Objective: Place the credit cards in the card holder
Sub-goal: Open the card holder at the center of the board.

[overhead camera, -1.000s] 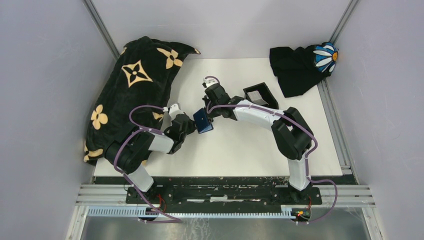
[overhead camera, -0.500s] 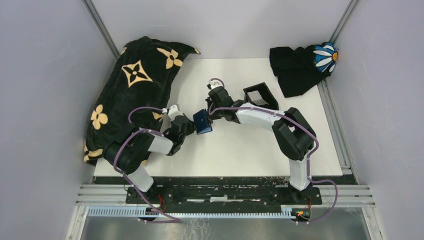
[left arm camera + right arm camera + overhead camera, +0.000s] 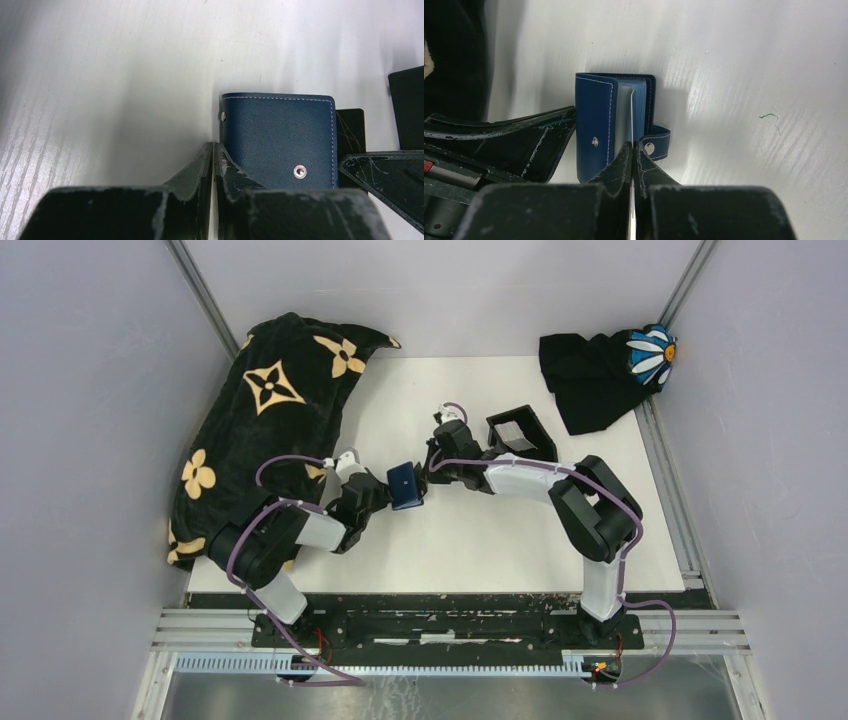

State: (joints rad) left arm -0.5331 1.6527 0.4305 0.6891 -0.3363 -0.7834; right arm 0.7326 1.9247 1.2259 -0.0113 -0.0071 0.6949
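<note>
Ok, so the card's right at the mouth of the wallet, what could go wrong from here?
1. The right gripper pinches the black card edge-on at the card holder's narrow opening; it could slip between leaves instead of into a sleeve, or buckle.
2. The left gripper seems to pinch only one edge of the card holder, so pushing may twist it or pull it loose.
3. The snap tab lies beside the right gripper's tips and could snag.

One navy card holder, one black card at the holder, one black tray. Two black cloths: flowered cloth far left, daisy cloth far right.
</note>
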